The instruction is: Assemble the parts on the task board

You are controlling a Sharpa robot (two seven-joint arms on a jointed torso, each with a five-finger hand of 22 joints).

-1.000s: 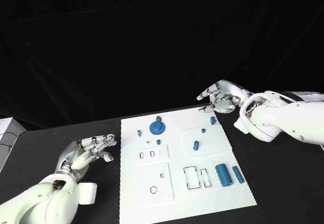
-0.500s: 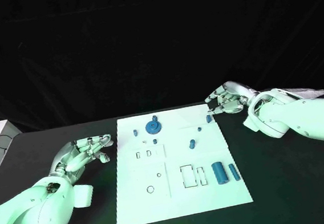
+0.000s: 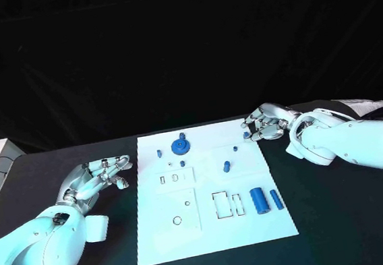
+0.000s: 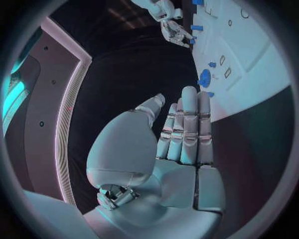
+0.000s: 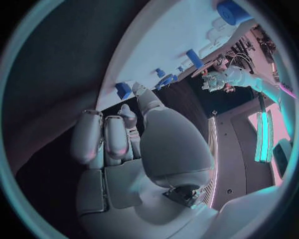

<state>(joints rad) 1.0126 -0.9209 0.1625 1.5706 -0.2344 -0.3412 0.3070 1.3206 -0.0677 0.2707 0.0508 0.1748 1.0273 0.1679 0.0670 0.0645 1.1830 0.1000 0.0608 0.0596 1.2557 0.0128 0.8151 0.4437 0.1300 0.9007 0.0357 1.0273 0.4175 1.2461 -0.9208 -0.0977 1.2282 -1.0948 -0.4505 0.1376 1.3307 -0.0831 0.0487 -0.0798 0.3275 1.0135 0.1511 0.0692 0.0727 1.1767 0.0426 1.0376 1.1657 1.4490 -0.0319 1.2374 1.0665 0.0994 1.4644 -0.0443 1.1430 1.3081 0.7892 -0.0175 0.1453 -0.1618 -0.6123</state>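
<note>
The white task board (image 3: pixel 212 197) lies mid-table (image 3: pixel 364 228), its blue parts spread over it: a gear-like disc (image 3: pixel 181 148) at the far end, 2 cylinders (image 3: pixel 259 199) near the right edge. The right hand (image 3: pixel 265 124) hovers at the far right corner, probably reaching for a small peg (image 3: pixel 248 135); fingers curled, whether they hold anything I cannot tell. The left hand (image 3: pixel 95 177) waits released, fingers apart, beside the board.

Flat white rectangular task board (image 3: pixel 218 234) on a matte black table (image 3: pixel 343 218), small blue plastic parts (image 3: pixel 258 200) on it, silver hands on white arms.
</note>
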